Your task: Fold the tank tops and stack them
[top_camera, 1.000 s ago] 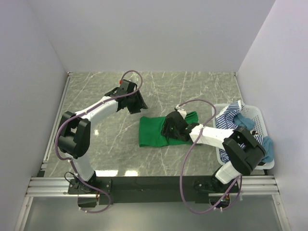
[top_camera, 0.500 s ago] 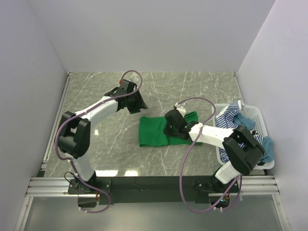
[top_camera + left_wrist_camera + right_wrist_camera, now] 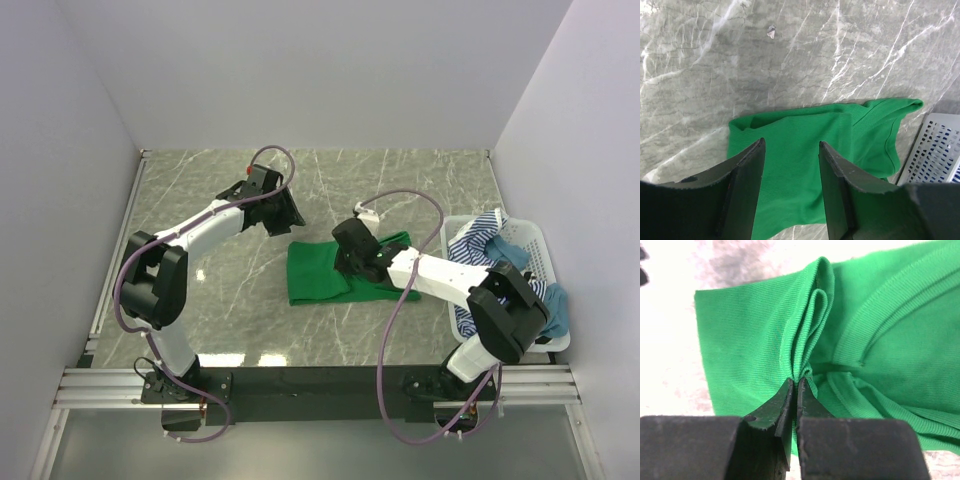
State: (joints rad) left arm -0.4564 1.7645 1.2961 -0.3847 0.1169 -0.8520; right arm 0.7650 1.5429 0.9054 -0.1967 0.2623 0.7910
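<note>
The left fingers [image 3: 751,165] hang spread above the desk [image 3: 220,300]. The green tank top [image 3: 312,272] lies mid-desk, a raised fold pinched by the right fingers [image 3: 790,400]. The striped top [image 3: 478,243] and teal top [image 3: 556,312] fill the basket [image 3: 538,248].

We see a grey-green marbled table [image 3: 220,290] with pale veins. Near its middle lies the green tank top [image 3: 315,272], its left part flat against the stone and a ridge of cloth raised off it. At the right edge a white slatted basket [image 3: 538,255] stands just beside the top. A small pale fleck [image 3: 771,32], perhaps a scrap, lies farther back.
</note>
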